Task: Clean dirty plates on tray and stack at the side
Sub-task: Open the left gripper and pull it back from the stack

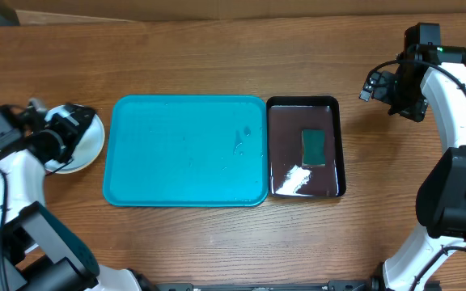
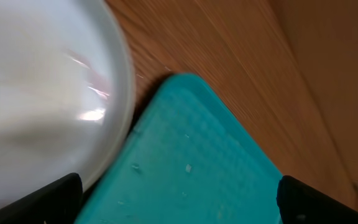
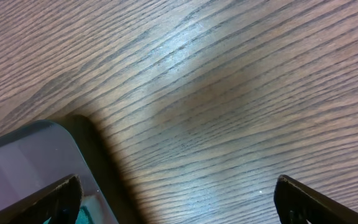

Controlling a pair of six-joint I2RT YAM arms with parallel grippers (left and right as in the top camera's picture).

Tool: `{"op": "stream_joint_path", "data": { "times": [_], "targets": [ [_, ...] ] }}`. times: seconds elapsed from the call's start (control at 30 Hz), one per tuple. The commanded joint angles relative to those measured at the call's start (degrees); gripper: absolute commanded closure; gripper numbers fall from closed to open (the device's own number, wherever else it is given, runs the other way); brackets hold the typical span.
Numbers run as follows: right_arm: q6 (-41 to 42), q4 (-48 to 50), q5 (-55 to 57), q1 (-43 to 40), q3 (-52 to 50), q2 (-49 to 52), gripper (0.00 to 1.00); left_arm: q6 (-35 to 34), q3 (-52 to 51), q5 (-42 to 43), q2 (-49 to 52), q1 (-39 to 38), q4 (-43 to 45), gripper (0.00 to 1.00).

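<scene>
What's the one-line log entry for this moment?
tray: no plates | plates: left of tray | left gripper: open, beside plates | right gripper: open, over table

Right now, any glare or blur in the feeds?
Overhead: sharp except for the blurred left arm, with a white patch, likely glare, on the black tray. Left wrist: the plate is soft and washed out, while the turquoise tray is crisper. Right wrist: grain sharp, pale sheen on the table.

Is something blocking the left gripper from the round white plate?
No, nothing visible. The open left gripper hovers right at the round white plastic plate, beside the flat turquoise plastic tray.
</scene>
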Motion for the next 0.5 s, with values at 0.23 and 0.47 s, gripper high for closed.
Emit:
{"op": "stream_joint_path", "data": {
  "times": [0.23, 0.47],
  "targets": [
    [0.0, 0.2, 0.0, -0.1, 0.8, -0.2, 0.00, 2.1, 1.1, -1.9, -1.2, -11.0, -0.4, 0.00],
    [0.0, 0.2, 0.0, -0.1, 0.8, -0.2, 0.00, 2.1, 1.1, -10.6, -1.2, -12.4, -0.5, 0.00]
  ]
}}
